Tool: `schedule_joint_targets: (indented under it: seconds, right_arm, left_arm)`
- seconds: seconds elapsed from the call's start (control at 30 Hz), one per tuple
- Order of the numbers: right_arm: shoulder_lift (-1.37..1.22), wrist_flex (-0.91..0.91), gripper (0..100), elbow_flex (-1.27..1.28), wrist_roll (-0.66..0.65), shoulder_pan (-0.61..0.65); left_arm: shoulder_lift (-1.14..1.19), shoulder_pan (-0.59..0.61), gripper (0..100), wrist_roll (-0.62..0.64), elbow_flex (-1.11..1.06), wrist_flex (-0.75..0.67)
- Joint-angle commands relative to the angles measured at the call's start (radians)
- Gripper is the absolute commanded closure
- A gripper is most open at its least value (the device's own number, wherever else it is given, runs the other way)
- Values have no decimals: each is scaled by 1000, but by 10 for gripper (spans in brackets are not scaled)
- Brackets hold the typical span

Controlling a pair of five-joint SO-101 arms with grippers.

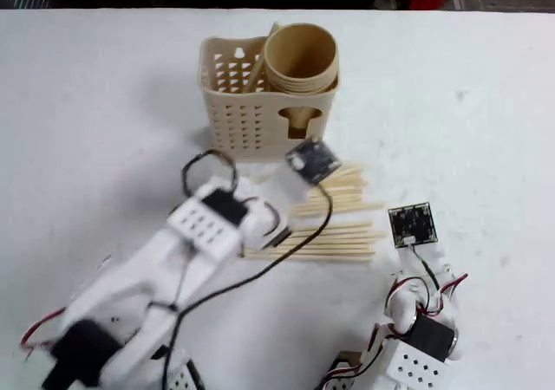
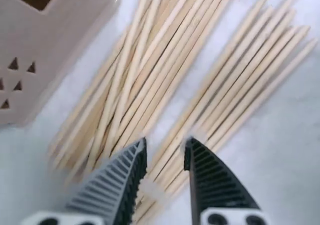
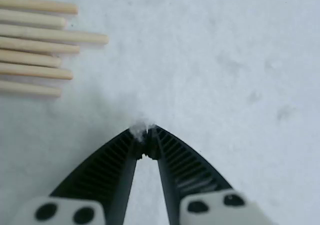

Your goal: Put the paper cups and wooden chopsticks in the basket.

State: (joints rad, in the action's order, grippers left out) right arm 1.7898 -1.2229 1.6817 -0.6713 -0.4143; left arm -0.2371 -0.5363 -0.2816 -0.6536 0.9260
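Hovering low over the pile in front of the basket (image 1: pixel 227 113), the left gripper (image 2: pixel 166 147) has its jaws a little apart. Its tips straddle the ends of a few wooden chopsticks (image 2: pixel 165 70), and nothing looks pinched yet. So where do we stand? The cup half looks done: the paper cups (image 1: pixel 301 54) sit nested in one stack inside the basket. A pale stick leans beside them in there, maybe a chopstick, though I cannot tell for sure. The sticks are the job left. They lie in two loose bundles on the table (image 1: pixel 486 104), just in front of the basket. The right gripper (image 3: pixel 145 132) is pressed together on nothing, parked by the stick ends on the side of the pile away from the basket. By my read, roughly half remains.
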Motion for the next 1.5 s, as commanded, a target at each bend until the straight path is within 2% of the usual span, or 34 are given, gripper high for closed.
schedule_joint_targets:
  seconds: [0.0, 0.1, 0.33, 0.77, 0.9, 1.3, 1.47]
  right_arm:
    - [8, 12, 981, 8, -3, -5]
    - [8, 12, 981, 8, -3, -5]
    - [8, 12, 981, 8, -2, -5]
    - [8, 12, 981, 8, -2, -5]
    - [8, 12, 981, 8, -2, -5]
    - [8, 12, 981, 8, -2, -5]
    - [8, 12, 981, 8, 0, -5]
  left_arm:
    - [147, -45, 866, -80, 201, 37]
    - [283, -27, 866, -133, 296, 94]
    - [498, 15, 866, -187, 387, 97]
    - [545, 13, 864, -190, 382, 132]
    - [547, 12, 862, -233, 381, 140]
    - [555, 13, 866, -216, 367, 144]
    - [545, 38, 962, -216, 362, 170]
